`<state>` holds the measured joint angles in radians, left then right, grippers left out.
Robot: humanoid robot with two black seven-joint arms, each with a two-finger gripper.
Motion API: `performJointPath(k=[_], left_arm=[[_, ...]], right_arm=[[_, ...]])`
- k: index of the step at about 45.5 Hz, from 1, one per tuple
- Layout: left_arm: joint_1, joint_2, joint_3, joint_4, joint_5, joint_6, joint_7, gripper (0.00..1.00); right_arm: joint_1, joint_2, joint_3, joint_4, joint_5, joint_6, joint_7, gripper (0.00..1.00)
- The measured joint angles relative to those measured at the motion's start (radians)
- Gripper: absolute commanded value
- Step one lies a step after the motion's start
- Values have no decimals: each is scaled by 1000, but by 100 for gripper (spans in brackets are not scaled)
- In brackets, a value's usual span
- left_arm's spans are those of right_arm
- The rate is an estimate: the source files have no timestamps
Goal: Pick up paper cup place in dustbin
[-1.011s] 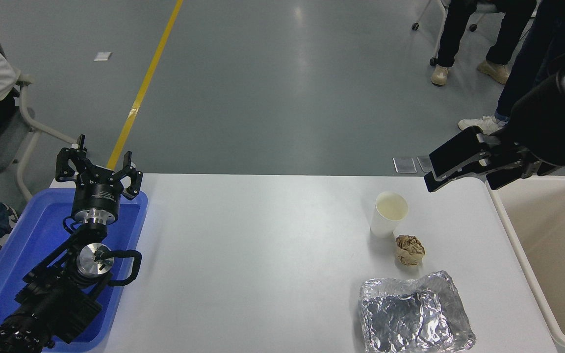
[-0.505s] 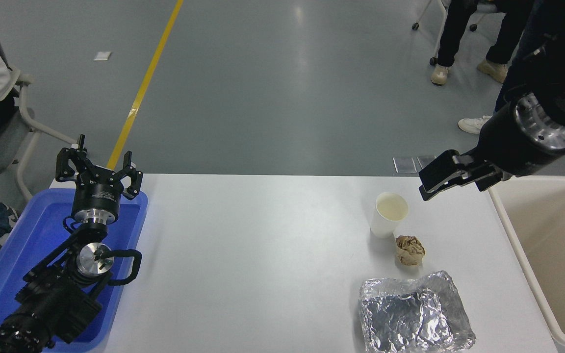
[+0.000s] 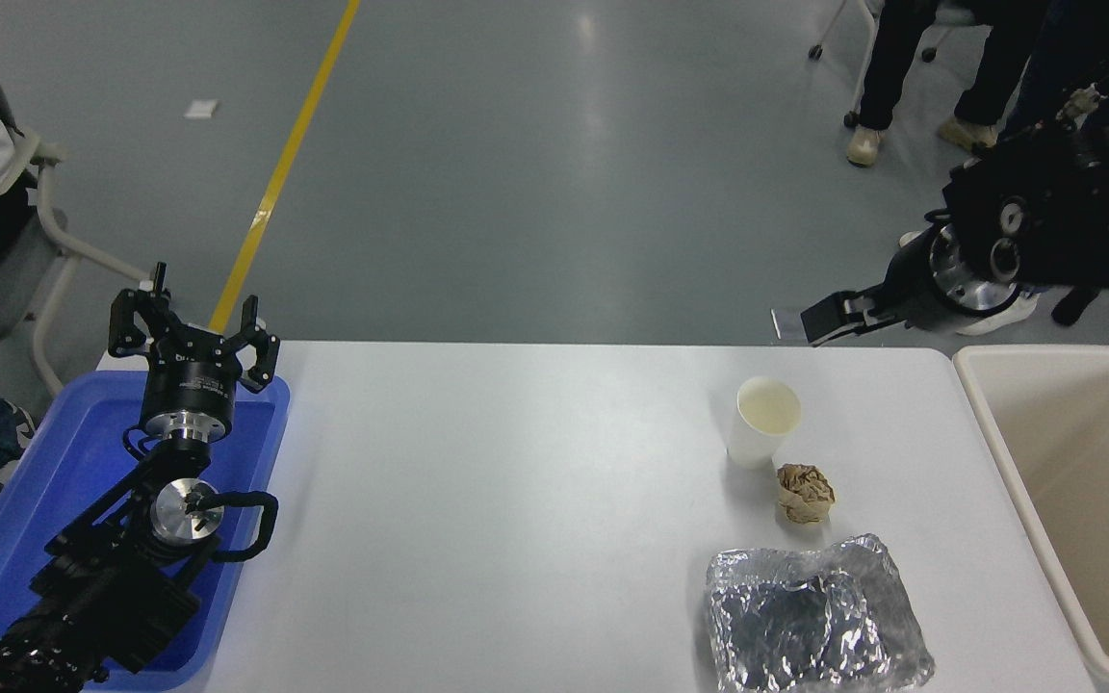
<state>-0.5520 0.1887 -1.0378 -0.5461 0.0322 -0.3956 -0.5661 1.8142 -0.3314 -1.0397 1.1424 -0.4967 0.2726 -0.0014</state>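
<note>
Three pieces of litter are seen grouped on the right half of the white worktop (image 3: 516,500): the paper cup (image 3: 763,422), upright and open-mouthed, a crumpled brown paper ball (image 3: 804,492) just beside its near side, and a foil tray (image 3: 814,616) nearer the camera. The dustbin (image 3: 997,452) is set against the worktop's right edge, well apart from the cup. The cup is not yet gripped.

The right end effector (image 3: 819,322) is held high beyond the worktop's far edge, up and to the right of the cup, turned side-on; whether its fingers are apart or together cannot be told from this angle. The left end effector (image 3: 193,332) is parked over a blue tray (image 3: 15,500) at the lower left, fingers spread and empty.

Several risks are judged likely. The cup is light and thin-walled, so it could be tipped or knocked aside if it is met off-centre or from the side during the descent. It could be crushed out of shape by too firm a squeeze, or dropped short of the bin by too loose a one. The paper ball could be nudged or caught up with it if the approach is made from the near side. The bin's rounded rim could also be clipped on the carry across.
</note>
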Motion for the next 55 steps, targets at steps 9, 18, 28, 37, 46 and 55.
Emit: performJointPath(k=[9,18,28,37,46,55], left_arm=[[0,0,0,0,0,0,0,99],[0,0,1,0,1,0,0,99],[-1,0,1,0,2,0,0,99],[-2,0,1,0,2,0,0,99],[-2,0,1,0,2,0,0,99],[-2,0,1,0,2,0,0,99]], right_arm=[[-166,50,59,-139,-2,-56,-3,100],[-282,75,106,-234,-3,-80,-4,100],[-409,103,157,-335,-3,-111,-4,100],[-503,129,187,-416,-3,-128,-5,98],[-562,143,213,-467,-4,-134,-5,65],[-590,147,233,-489,-4,-136,-4,33]])
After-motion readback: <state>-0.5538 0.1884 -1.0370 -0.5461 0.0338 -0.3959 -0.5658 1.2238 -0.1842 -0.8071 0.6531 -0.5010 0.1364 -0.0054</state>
